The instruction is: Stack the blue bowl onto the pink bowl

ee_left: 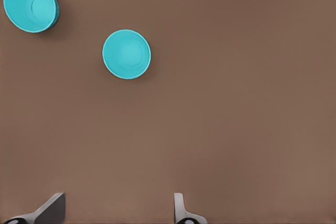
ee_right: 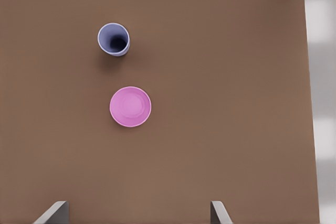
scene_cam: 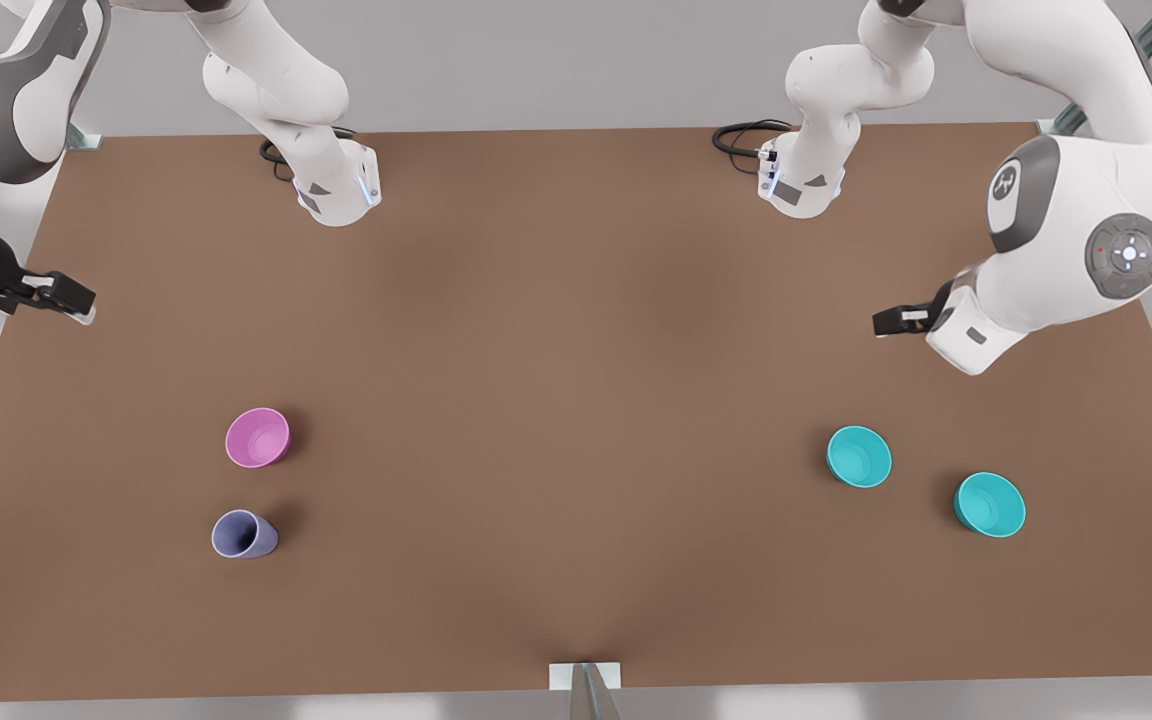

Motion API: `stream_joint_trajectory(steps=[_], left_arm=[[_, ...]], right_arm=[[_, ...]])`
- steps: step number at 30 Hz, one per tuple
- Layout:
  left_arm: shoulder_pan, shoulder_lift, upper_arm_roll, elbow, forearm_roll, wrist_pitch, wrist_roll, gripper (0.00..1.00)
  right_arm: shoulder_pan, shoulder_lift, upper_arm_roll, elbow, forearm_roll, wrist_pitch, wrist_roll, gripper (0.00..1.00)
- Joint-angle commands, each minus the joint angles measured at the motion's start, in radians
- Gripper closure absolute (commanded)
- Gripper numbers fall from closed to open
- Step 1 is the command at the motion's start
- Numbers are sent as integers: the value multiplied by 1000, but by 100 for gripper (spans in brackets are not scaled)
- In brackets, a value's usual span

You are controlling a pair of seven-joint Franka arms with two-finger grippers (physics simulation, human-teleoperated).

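With both grippers' jaws apart and idle, left gripper (scene_cam: 881,322) above the teal pair and right gripper (scene_cam: 71,298) above the pink bowl (scene_cam: 257,437), nothing is grasped yet; next, the left must descend on the blue bowl (scene_cam: 859,456).

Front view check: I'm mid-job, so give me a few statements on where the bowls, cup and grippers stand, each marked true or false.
1. The pink bowl is empty. True.
2. A teal bowl is stacked on it. False: both teal bowls sit apart on the front view's right.
3. The lavender cup touches the pink bowl. False: a gap separates them.
4. The left gripper is open, holding nothing. True.
5. The right gripper holds the cup. False: it is open and empty.
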Motion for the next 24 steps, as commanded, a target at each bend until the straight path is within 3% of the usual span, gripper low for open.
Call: stream_joint_trajectory(steps=[1,3,5,8,12,20,24], left_arm=[[1,7,-1,0,0,-11,-25,0],[1,19,-1,0,-2,-8,-25,0],[-1,21,-1,0,-2,-8,-25,0],[-1,21,-1,-1,0,-8,-25,0],[-1,21,-1,-3,0,-8,-25,0],[-1,22,-1,-3,2,-10,-25,0],[-1,22,-1,-4,2,-11,-25,0]], right_arm=[[0,-1,1,0,0,5,-6,0],[7,34,1,8,-3,-26,-2,0],[0,212,1,8,-6,-56,4,0],[-52,407,2,-1,26,140,6,0],[-144,395,4,-242,124,417,6,0],[-148,271,10,-677,132,991,10,0],[-141,278,11,-714,166,1030,23,0]])
